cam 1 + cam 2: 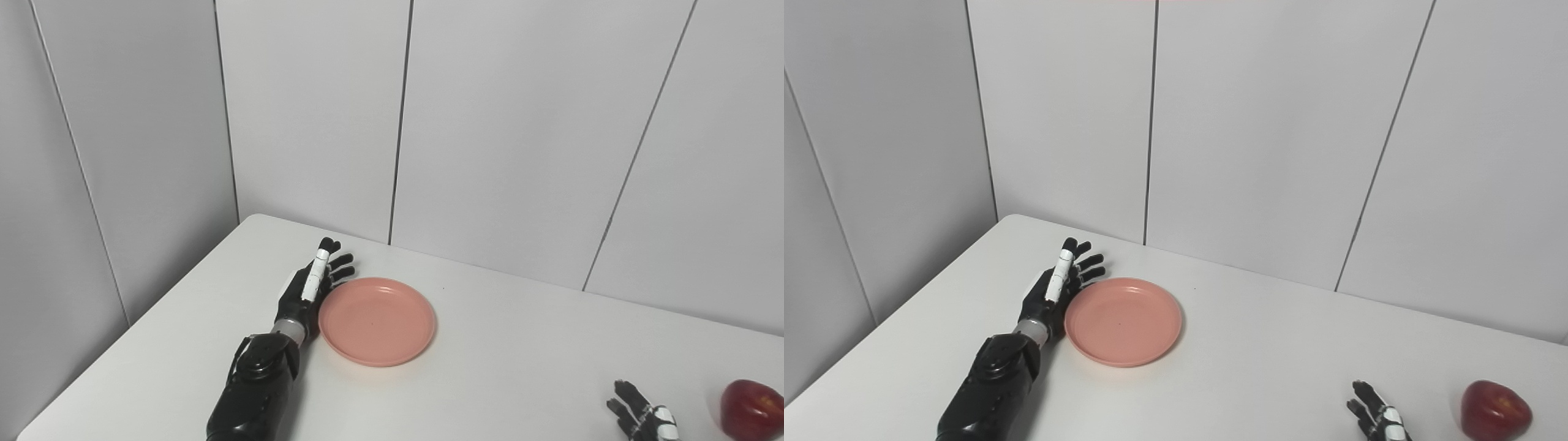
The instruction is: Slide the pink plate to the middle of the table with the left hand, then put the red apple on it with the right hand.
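The pink plate [376,320] lies flat on the white table [502,343], left of centre. My left hand [311,283] stands on edge with its fingers straight and apart, pressed against the plate's left rim; it holds nothing. The red apple [752,409] sits near the table's front right, partly cut off by the picture's edge in the left eye view and whole in the right eye view [1495,410]. My right hand [643,416] rests low at the bottom edge, just left of the apple and apart from it, fingers spread and empty.
Grey wall panels [508,135] rise close behind the table's far edge, and another panel [116,159] closes off the left side. The table's rounded far-left corner [260,218] lies just beyond my left hand.
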`<state>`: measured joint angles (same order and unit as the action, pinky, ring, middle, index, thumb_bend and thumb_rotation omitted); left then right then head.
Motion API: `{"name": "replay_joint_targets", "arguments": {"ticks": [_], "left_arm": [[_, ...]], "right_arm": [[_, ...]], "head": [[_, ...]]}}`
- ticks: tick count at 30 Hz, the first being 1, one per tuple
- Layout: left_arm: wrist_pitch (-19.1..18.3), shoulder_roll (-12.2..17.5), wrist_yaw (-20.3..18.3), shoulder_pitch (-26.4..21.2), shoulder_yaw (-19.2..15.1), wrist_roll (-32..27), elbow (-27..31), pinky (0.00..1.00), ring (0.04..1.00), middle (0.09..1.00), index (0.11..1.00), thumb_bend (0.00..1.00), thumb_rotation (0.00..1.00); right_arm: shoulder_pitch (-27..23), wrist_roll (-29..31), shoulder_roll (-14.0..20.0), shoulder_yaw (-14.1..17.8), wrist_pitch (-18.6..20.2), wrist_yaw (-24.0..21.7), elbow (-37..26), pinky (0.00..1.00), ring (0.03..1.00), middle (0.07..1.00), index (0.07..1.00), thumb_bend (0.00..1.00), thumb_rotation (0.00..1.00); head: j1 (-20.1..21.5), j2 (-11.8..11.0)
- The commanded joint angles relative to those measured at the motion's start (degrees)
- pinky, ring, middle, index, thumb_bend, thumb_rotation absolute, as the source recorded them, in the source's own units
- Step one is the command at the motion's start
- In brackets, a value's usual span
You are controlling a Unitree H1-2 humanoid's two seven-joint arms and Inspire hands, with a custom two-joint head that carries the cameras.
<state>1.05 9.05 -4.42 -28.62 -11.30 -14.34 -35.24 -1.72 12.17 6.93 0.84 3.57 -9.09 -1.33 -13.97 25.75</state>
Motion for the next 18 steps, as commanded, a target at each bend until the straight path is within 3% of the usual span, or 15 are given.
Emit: {"name": "replay_joint_targets", "arguments": {"ticks": [1,18], "left_arm": [[0.24,-0.26,-0.35,-1.75,0.31,0.17,-0.55,0.77,0.829,0.835,0.884,0.88,0.88],[3.23,-2.49,-1.06,-1.38,3.15,1.76,-3.46,0.74,0.801,0.808,0.866,0.92,0.87]], "right_arm": [[0.96,-0.16,-0.49,-0.97,1.98,-0.64,0.05,1.00,0.904,0.919,0.838,0.65,1.00],[0.91,-0.30,-0.53,-1.38,1.77,-0.65,0.20,1.00,0.913,0.928,0.849,0.64,1.00]], "head": [[0.04,0.04],[0.42,0.10]]}}
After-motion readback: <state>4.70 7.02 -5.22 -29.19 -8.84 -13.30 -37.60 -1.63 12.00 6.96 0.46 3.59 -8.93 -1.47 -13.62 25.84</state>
